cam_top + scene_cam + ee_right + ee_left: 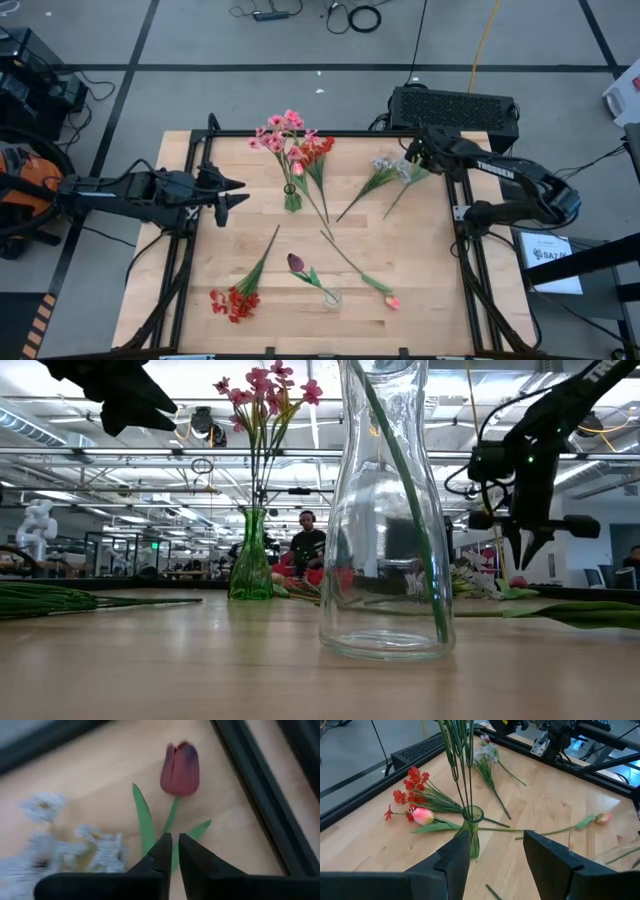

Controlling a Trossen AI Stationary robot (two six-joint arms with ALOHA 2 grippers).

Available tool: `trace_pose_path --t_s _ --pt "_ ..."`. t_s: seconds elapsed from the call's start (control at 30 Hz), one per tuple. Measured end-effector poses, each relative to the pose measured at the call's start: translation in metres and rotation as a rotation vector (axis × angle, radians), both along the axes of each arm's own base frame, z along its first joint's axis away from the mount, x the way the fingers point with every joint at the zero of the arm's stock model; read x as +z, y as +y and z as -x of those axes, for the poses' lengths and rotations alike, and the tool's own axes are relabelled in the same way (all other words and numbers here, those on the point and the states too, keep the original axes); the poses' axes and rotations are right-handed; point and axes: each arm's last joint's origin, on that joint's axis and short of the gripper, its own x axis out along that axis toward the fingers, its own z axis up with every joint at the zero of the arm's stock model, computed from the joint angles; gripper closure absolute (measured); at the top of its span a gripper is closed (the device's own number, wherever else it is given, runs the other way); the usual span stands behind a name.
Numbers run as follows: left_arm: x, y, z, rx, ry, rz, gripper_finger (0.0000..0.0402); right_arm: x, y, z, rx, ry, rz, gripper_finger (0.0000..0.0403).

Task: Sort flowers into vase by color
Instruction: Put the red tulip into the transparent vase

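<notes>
While the right gripper (172,851) hangs over the bench's far right corner with its two dark fingers nearly together, a dark maroon tulip (180,762) lies on the wood just ahead of the tips, its green stem (171,816) running back between them; whether the fingers actually pinch the stem cannot be told. Pale blue-lavender sprigs (65,845) lie just beside that tulip. Near the bench's left edge the left gripper (492,852) waits with fingers wide apart and holding nothing, facing a slim green glass vase (473,827) that carries the pink blossoms (280,130). Red clusters (412,787) and a pink bud (422,815) lie beyond that vase.
</notes>
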Motion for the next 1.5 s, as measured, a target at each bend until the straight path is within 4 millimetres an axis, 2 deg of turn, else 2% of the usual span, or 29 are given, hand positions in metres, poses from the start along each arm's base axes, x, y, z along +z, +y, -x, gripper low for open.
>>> trace_pose_path --t_s 0.2,0.6,0.8,0.93,1.07,1.17,1.37,1.5 --pt "0.0 0.0 0.0 0.0 0.0 0.0 0.0212 -0.016 -0.007 -0.002 0.029 0.055 -0.073 0.0337" --pt "0.0 0.0 0.0 -0.001 0.001 -0.002 0.0212 -0.036 -0.021 -0.012 0.03 0.047 -0.059 0.0283" --pt "0.0 0.0 0.0 -0.001 0.0 -0.002 0.0212 -0.051 -0.025 -0.013 0.047 0.101 -0.111 0.0291" --pt "0.0 0.0 0.0 -0.001 0.0 -0.002 0.0212 -0.052 -0.024 -0.015 0.098 0.119 -0.111 0.0329" --pt "0.0 0.0 0.0 -0.001 0.0 -0.001 0.0212 -0.043 -0.02 -0.014 0.128 0.112 -0.09 0.039" --pt "0.0 0.0 0.0 -0.001 0.001 -0.001 0.0212 -0.028 -0.013 -0.011 0.164 0.087 -0.056 0.0392" --pt "0.0 0.0 0.0 -0.023 0.015 -0.047 0.0212 0.025 0.014 -0.004 0.275 -0.036 0.124 0.0399" --pt "0.0 0.0 0.0 -0.035 0.023 -0.072 0.0212 0.064 0.039 -0.001 0.537 -0.188 0.323 0.04"
